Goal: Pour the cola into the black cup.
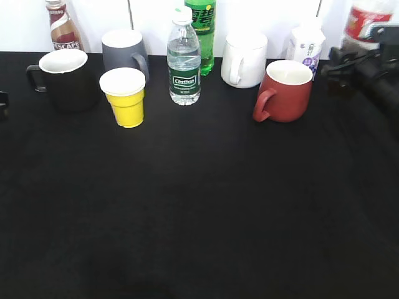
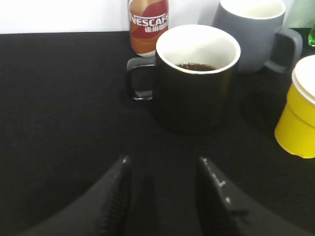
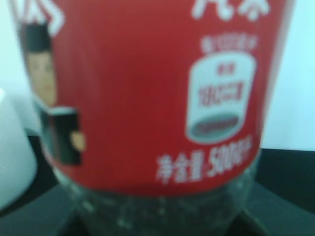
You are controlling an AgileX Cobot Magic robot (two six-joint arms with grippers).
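Observation:
The cola (image 1: 366, 22), a clear bottle with a red label, is held above the table at the far right back. It fills the right wrist view (image 3: 147, 98), and its clear lower part shows no dark liquid. My right gripper (image 1: 354, 63) is closed around its lower body; the fingers are mostly hidden in the wrist view. The black cup (image 1: 65, 78) stands at the far left with its handle to the left. In the left wrist view the black cup (image 2: 197, 98) holds a little dark liquid. My left gripper (image 2: 162, 172) is open and empty, well above the table in front of the cup.
Along the back stand a Nescafe bottle (image 1: 62, 26), a grey mug (image 1: 123, 51), a yellow cup (image 1: 124, 96), a water bottle (image 1: 184, 59), a green soda bottle (image 1: 201, 31), a white mug (image 1: 244, 59), a dark red mug (image 1: 285, 90) and a small carton (image 1: 305, 43). A black cloth (image 1: 199, 205) covers the table.

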